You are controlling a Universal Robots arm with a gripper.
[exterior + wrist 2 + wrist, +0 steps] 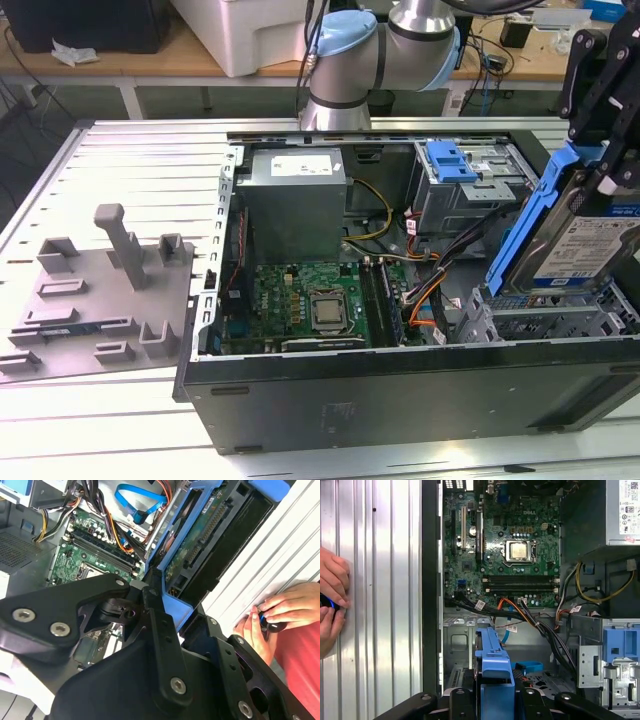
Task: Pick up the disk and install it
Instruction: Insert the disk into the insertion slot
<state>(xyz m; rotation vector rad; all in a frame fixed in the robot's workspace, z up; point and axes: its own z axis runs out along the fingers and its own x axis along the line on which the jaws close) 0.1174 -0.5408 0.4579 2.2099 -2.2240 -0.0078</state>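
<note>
The hand (598, 165) is clamped on the disk (592, 250) (blue carrier frame and all), holding it tilted over the metal drive cage (545, 320) at the exterior view's right end of the open computer case (400, 395) on the table (130, 160).

Disk (590, 250) and gripper (597, 165) both run off the exterior view's right edge, and someone's hands (292, 602) (332, 582) get clipped in both wrist views.
</note>
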